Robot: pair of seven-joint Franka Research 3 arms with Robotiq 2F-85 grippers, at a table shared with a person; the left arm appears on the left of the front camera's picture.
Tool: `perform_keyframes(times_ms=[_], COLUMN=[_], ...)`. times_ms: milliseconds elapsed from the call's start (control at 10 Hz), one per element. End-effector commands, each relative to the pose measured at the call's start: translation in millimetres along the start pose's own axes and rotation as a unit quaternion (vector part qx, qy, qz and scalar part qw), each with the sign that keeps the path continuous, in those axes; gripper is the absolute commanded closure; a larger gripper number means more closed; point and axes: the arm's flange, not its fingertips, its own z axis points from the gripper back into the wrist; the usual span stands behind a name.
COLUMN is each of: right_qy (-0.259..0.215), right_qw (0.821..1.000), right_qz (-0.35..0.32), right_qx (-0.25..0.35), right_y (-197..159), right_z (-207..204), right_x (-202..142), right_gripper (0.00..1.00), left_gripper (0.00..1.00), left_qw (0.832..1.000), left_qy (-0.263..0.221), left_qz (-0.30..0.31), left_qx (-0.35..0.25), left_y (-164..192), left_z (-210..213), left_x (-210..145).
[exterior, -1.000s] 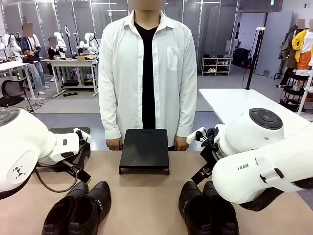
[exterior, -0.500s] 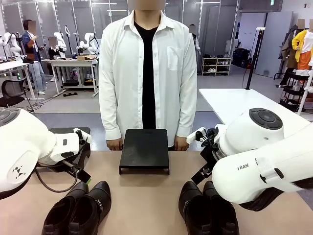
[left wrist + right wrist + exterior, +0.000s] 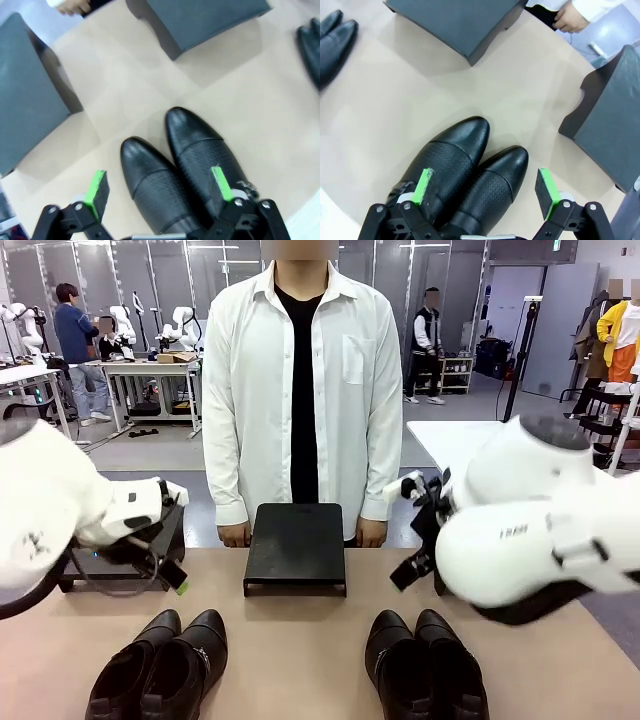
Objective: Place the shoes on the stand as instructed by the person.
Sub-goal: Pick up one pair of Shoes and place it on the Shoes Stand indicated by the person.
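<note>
So the black stand (image 3: 295, 545) sits mid-counter (image 3: 300, 640) at the far edge, top bare, and the person (image 3: 300, 390) in the open white shirt is right behind it, both arms hanging down to the counter edge on either side of the stand. One pair of shoes (image 3: 160, 665) is parked on the near-left of the stand, toes pointing toward it, the two shoes touching side by side. The other pair of shoes (image 3: 425, 665) is on the near-right of the stand, same deal. The left hand (image 3: 159, 187) hangs over the near-left pair, spread wide and gripping nothing. The right hand (image 3: 485, 189) hangs over the near-right pair, also spread wide and empty.
</note>
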Motion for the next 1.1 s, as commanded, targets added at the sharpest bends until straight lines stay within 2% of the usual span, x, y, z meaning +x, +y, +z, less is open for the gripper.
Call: perform_keyframes(times_ms=[0, 200, 400, 500, 700, 800, 900, 1000], right_qy=[0.003, -0.019, -0.062, -0.082, -0.129, -0.160, -0.180, -0.197], right_qw=[0.998, 0.981, 0.951, 0.931, 0.895, 0.877, 0.867, 0.857], right_qz=[-0.017, -0.067, -0.124, -0.148, -0.191, -0.217, -0.232, -0.256], right_qx=[0.053, 0.181, 0.278, 0.325, 0.382, 0.397, 0.403, 0.401], right_y=[-22.2, -52.8, -93.3, -114.5, -152.1, -168.1, -178.7, -184.7], right_z=[37.3, 71.9, 107.3, 120.5, 145.0, 155.9, 161.2, 165.3], right_x=[8.6, -2.0, -38.5, -63.3, -122.1, -159.0, -189.4, -217.8], right_gripper=[0.00, 0.00, 0.00, 0.00, 0.00, 0.00, 0.00, 0.00], left_gripper=[0.00, 0.00, 0.00, 0.00, 0.00, 0.00, 0.00, 0.00], left_qw=[0.998, 0.985, 0.947, 0.927, 0.893, 0.874, 0.856, 0.845], left_qy=[0.015, -0.008, -0.067, -0.098, -0.153, -0.191, -0.231, -0.251], left_qz=[0.020, 0.055, 0.085, 0.096, 0.108, 0.138, 0.162, 0.197], left_qx=[-0.063, -0.166, -0.302, -0.349, -0.410, -0.426, -0.432, -0.429], left_y=[19.0, 47.4, 88.4, 108.3, 140.9, 160.0, 176.1, 190.0], left_z=[38.3, 73.2, 115.9, 131.9, 157.2, 169.8, 177.6, 181.5], left_x=[6.3, -5.4, -40.8, -62.1, -113.9, -150.0, -183.3, -219.8])
